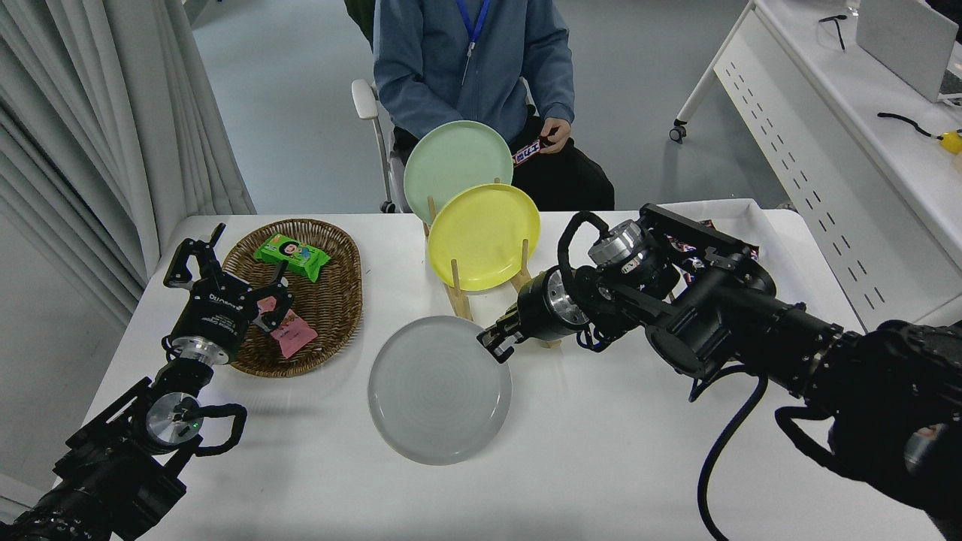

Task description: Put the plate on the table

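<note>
The light-grey plate (438, 388) is low over the white table (601, 466), near its middle, lying almost flat with its near edge at the table top. My right gripper (494, 346) is shut on the plate's far right rim. My right arm reaches in from the right across the table. My left gripper (225, 279) is open and empty, parked at the lower left beside the basket.
A wooden rack (460, 297) behind the grey plate holds a yellow plate (483, 235) and a pale green plate (457, 160). A wicker basket (331, 300) with snack packets stands at the left. A white tray (740, 214) is behind my right arm. A person (470, 60) sits at the far side.
</note>
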You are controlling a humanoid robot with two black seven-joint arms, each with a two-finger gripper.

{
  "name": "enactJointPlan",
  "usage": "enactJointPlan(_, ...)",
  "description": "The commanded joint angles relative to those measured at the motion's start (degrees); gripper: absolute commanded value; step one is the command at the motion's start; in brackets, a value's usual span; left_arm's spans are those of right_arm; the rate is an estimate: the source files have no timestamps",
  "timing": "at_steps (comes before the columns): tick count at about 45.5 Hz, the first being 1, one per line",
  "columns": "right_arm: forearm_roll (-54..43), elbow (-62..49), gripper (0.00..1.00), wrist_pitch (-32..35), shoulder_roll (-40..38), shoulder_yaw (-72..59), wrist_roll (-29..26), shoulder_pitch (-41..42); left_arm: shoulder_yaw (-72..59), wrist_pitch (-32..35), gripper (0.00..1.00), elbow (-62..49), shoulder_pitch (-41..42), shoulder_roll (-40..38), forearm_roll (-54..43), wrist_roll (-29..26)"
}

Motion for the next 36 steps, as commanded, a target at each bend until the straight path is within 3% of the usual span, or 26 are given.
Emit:
enactJointPlan(1, 0.0, -1.2, 0.00, 0.0, 0.2, -0.1, 0.2, -2.8, 0.0, 0.0, 1.00, 0.0, 0.0, 0.0, 0.0, 0.0)
enactJointPlan(36, 3.4, 0.1, 0.00, 0.0, 0.2, -0.8, 0.3, -6.7, 0.0, 0.0, 1.00, 0.0, 0.0, 0.0, 0.0, 0.0)
